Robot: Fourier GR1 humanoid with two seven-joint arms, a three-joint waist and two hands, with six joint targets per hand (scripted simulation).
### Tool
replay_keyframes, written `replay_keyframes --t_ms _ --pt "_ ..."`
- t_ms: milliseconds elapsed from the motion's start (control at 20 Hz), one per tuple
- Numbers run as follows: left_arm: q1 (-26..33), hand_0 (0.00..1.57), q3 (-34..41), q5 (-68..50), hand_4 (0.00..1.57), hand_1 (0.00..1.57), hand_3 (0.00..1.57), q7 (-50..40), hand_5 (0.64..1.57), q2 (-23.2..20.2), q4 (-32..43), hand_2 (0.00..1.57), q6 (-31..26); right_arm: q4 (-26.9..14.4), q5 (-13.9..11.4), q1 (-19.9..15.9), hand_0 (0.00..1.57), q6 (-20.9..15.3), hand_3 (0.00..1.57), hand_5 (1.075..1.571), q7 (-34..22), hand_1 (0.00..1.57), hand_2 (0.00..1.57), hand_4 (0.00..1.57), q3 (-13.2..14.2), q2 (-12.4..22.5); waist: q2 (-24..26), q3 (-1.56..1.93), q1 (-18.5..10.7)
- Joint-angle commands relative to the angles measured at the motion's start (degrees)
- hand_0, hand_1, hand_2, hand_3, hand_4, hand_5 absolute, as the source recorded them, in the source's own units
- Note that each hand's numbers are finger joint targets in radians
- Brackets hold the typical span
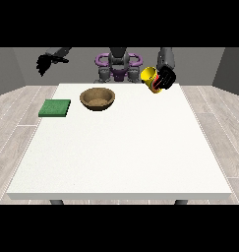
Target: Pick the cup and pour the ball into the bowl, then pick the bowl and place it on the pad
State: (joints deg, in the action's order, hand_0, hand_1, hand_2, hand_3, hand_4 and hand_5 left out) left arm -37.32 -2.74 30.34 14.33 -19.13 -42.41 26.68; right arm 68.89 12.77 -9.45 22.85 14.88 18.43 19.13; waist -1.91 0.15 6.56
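**Cup lifted and tipped, bowl waiting**

Front view. Above the far edge of the large white table (116, 147), off to the view's right of the round brown wooden bowl (97, 98), the black hand at the view's right (165, 78) has its fingers curled round a small yellow cup with red marking (150, 78). Cup is off the table and tilted, mouth turned toward the bowl but well apart from it. Ball not visible; cannot tell if it is in the cup. Bowl interior looks bare, speckled brown.

Flat green square pad (55, 108) lies on the table on the bowl's other side, near it.

Hand at the view's left (44, 63) hangs above and beyond the pad, fingers spread, holding nothing.

Judgement: cup looks light, rigid and smooth, best held round its side wall. Bowl looks stiff, shallow, probably heavier; take it at the rim.
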Motion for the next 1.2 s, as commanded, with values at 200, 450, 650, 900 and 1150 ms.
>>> replay_keyframes --t_ms 200,450,650,900,1150 --pt "-5.68 1.49 -6.41 12.43 1.53 1.49 1.57 -16.01 1.287 3.98 -0.37 1.57 1.41 -3.75 0.82 -1.65 0.00 1.44 0.00 1.569 -1.17 0.00 0.00 0.00 1.01 1.87 2.13 -0.12 0.32" --pt "-9.22 1.52 -11.89 22.51 1.57 1.52 1.57 -23.02 1.211 4.40 0.37 1.57 1.33 -6.42 -0.20 -0.66 0.00 2.70 0.00 1.570 2.74 0.00 0.00 0.00 1.30 2.31 2.16 -0.07 0.21" --pt "-15.60 1.55 -18.25 32.76 1.57 1.55 1.57 -31.02 1.244 4.86 3.06 1.57 -3.04 -5.80 0.07 -3.37 0.00 0.55 0.00 1.571 -1.91 0.00 0.00 0.00 -0.31 0.23 5.84 -0.03 1.68" --pt "-16.45 1.49 -29.16 45.19 1.51 1.49 1.57 -36.63 1.316 11.86 4.44 1.57 -6.94 -9.35 -0.34 -2.10 0.00 3.96 0.00 1.571 1.43 0.00 0.00 0.00 0.77 3.17 4.92 0.03 2.06" --pt "-17.13 1.51 -36.88 53.41 1.57 1.51 1.57 -36.14 1.042 13.47 6.93 1.57 -13.31 -9.58 0.12 -2.90 0.00 4.83 0.00 1.570 1.47 0.00 0.00 0.00 0.34 2.66 4.72 -0.04 2.45"
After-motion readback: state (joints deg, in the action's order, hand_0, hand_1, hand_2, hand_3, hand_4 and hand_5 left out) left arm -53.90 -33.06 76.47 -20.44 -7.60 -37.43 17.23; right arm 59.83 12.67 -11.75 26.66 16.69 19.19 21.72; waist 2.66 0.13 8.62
